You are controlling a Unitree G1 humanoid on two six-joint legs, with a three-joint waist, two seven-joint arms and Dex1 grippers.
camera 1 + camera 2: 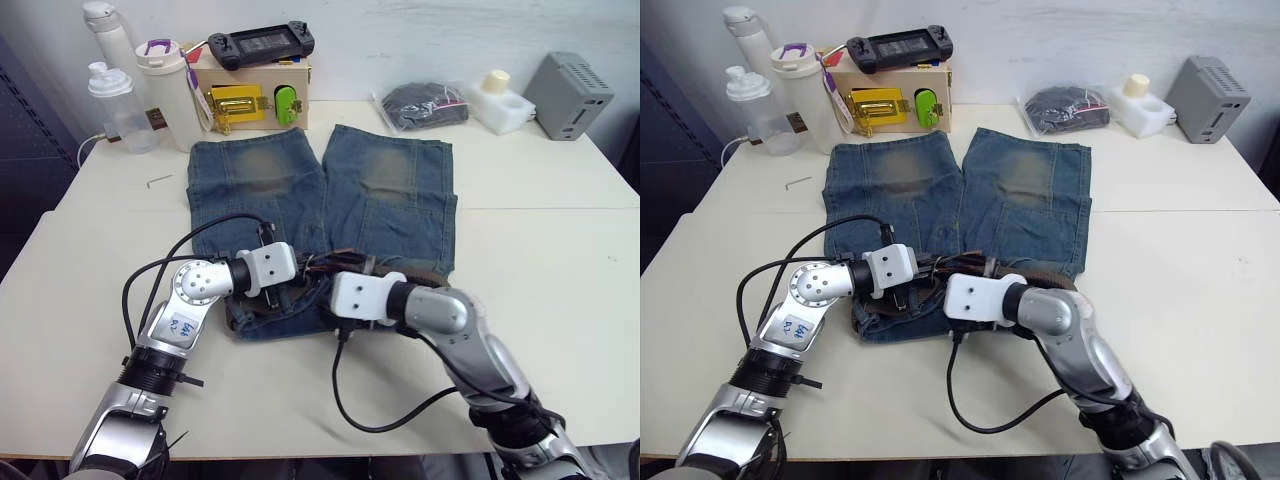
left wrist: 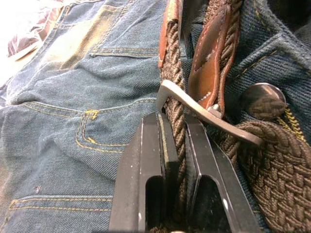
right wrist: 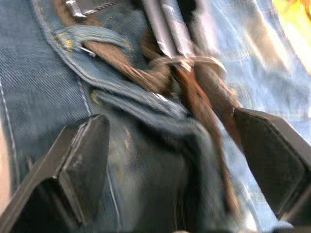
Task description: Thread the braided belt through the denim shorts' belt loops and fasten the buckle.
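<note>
Both grippers crowd the buckle (image 2: 209, 114): left gripper (image 2: 177, 150) clamped on the braided belt (image 2: 172, 97), right gripper (image 3: 170, 145) spread wide — a tug could bunch the denim shorts (image 1: 400, 190).

Bottles (image 1: 140, 85), box (image 1: 255, 92) behind shorts (image 1: 380, 190)

Bright even light, blurred right wrist view

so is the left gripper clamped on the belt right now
Yes, the left gripper is shut on the braided belt just below the buckle.
</note>
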